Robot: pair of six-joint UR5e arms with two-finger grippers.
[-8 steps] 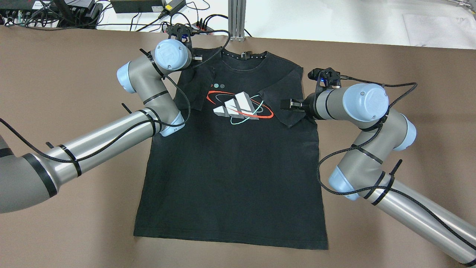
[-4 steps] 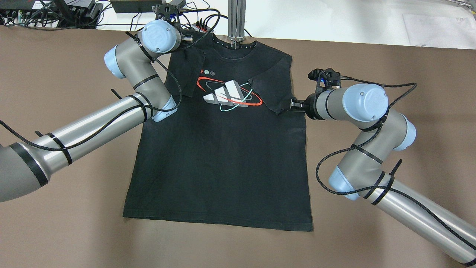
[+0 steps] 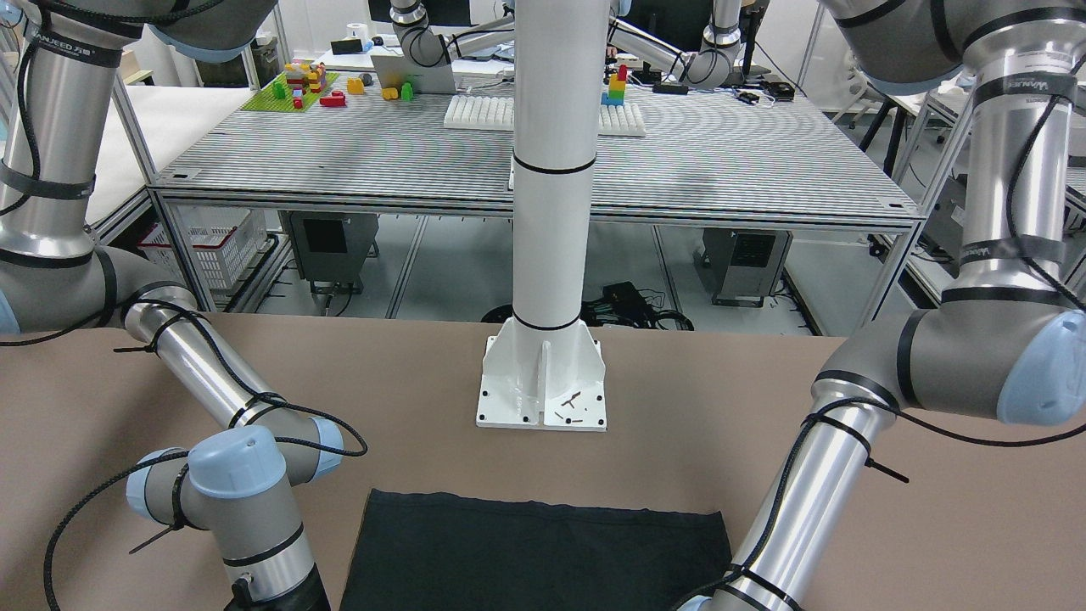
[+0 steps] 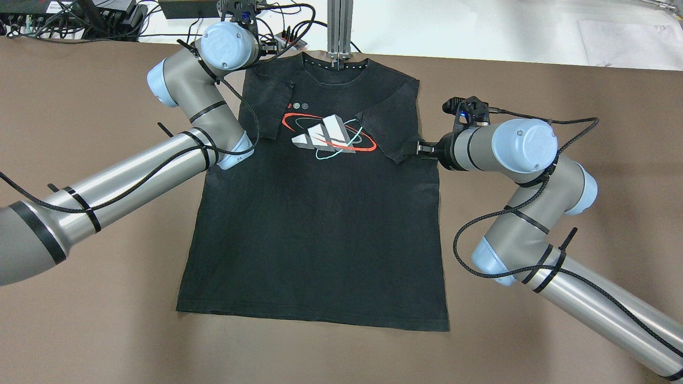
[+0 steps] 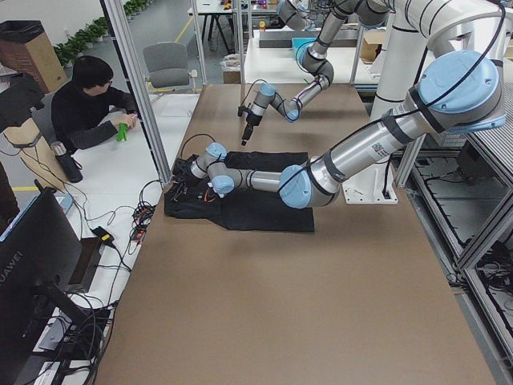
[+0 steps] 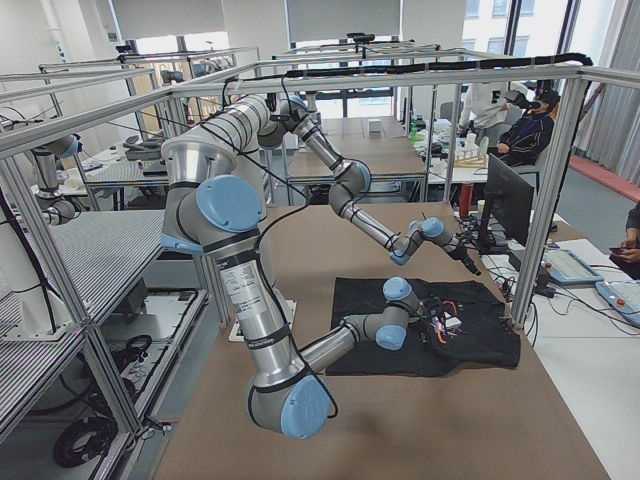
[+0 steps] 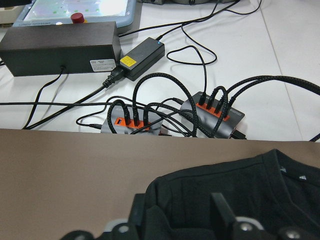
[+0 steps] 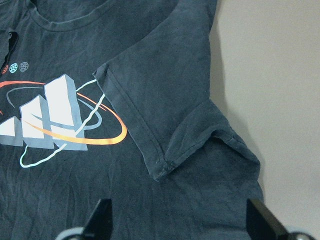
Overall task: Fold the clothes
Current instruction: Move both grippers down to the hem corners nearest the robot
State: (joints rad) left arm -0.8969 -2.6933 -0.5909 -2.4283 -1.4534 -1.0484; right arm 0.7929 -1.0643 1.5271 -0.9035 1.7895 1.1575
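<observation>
Item: one black T-shirt (image 4: 320, 229), print side up, lay flat on the brown table (image 4: 80, 298) between the two arms, collar toward the far edge, both sleeves folded inward over the chest beside the white-and-grey block print (image 4: 325, 138). Left gripper (image 7: 177, 212) sat at the shirt's far left shoulder, its fingers opening above the black fabric and holding nothing. Right gripper (image 8: 180, 220) hovered at the shirt's right side edge next to the folded sleeve, fingers spread wide and holding nothing.
</observation>
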